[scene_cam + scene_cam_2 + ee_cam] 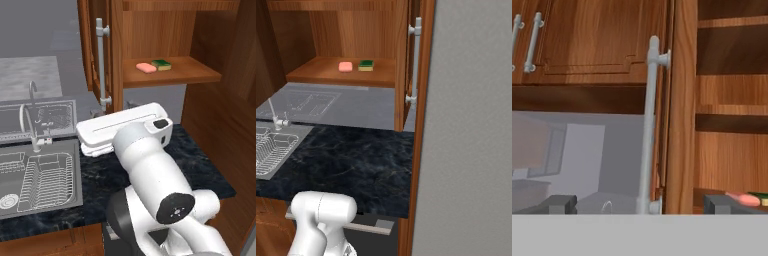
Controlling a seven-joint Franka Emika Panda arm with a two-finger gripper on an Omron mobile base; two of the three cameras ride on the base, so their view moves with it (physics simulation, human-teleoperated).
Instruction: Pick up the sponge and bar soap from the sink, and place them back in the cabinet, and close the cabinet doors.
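Dark marbled counter (107,172) beside grey sink (40,175), reddish-brown cabinet (170,75) above. On cabinet shelf: bar soap (146,67) and sponge (161,64) side by side, almost touching; soap left of sponge in left base view. Same pair in right base view: soap (345,66), sponge (366,65). Cabinet doors standing open, left one (116,55) edge-on with vertical silver handle (102,62). Gripper (639,204) spread wide, holding nothing, tips either side of handle's lower end (647,150) in hand view; contact not clear.
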